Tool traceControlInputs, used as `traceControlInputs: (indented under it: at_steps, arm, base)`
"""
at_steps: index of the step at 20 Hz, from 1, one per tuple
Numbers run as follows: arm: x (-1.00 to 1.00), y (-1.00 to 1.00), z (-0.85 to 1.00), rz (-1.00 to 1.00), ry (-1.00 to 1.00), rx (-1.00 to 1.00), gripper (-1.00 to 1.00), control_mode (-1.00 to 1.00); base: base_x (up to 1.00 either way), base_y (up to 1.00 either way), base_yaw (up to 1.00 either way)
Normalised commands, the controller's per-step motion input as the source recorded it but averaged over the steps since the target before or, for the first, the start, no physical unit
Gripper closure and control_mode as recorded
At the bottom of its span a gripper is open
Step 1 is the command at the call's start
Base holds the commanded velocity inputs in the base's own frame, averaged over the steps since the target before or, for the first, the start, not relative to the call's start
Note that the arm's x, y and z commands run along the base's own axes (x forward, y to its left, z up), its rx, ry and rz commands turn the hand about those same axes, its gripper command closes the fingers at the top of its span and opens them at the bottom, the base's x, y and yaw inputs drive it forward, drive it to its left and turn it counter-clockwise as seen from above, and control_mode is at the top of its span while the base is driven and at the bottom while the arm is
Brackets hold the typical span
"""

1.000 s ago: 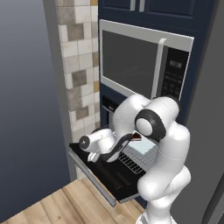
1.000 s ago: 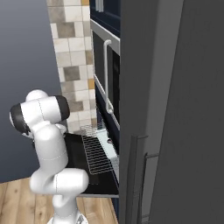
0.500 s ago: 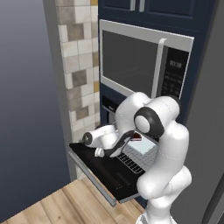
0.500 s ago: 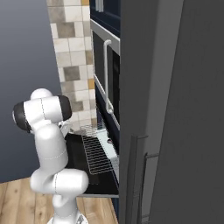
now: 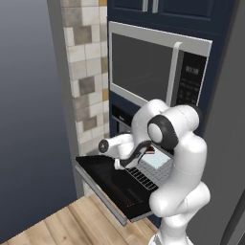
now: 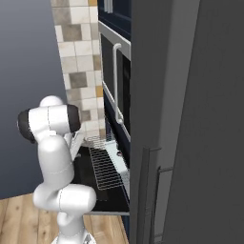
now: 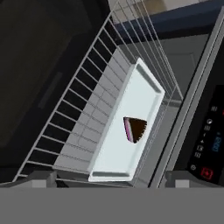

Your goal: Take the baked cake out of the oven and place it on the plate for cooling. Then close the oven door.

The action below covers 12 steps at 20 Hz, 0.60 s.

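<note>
Brown cake slice (image 7: 135, 128), one tray (image 7: 113, 148).

Even flat rendered light, soft shadows, no glare; slightly blurry, coarse detail.

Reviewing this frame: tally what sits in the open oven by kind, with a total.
Wire rack: 1
Pale tray: 1
Cake slice: 1
Total: 3

A rendered home kitchen. Navy cabinets (image 5: 158, 7) hold a built-in microwave (image 5: 153, 64) above the oven (image 5: 127, 127). Patchwork tile wall (image 5: 83, 72) stands left, wood floor (image 5: 62, 225) below.
</note>
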Motion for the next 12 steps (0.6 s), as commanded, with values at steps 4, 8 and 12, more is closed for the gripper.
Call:
traceControlInputs:
  at_steps: [4,8,12]
  arm:
    - [0.17,-0.11,0.04,0.08,0.27,-0.19,-1.0,-1.0]
    - [0.22,0.0,0.02,0.01,0.26,-0.21,-1.0,-1.0]
    - [0.2,0.0,-0.01,0.0,0.19,-0.26,-1.0,-1.0]
  base:
    - [0.0,0.0,0.0]
    - [0.0,0.0,0.0]
    - [0.0,0.0,0.0]
